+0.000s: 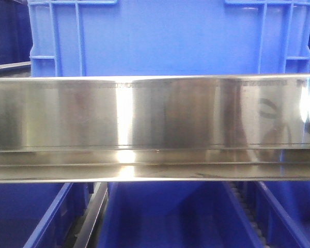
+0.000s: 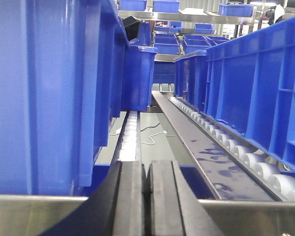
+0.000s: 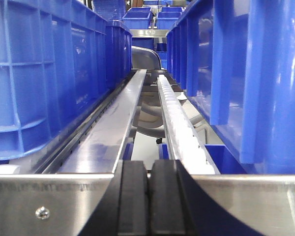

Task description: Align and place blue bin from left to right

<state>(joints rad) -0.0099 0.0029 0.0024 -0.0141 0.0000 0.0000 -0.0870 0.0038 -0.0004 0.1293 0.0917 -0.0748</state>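
blue bin (image 1: 165, 36) behind steel rail (image 1: 155, 119): likely stiff ribbed plastic, smooth-walled (contents unseen), best held at rim; left pincer (image 2: 145, 196), right pincer (image 3: 148, 196) closed, empty

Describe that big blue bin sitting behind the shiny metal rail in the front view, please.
The blue bin looks like glossy moulded plastic. Its facing wall is smooth in the middle, with vertical ribs near both corners and its top is out of view. It stands upright, square to the camera, filling most of the width. The steel rail crosses in front and hides its base, so what it rests on cannot be seen.
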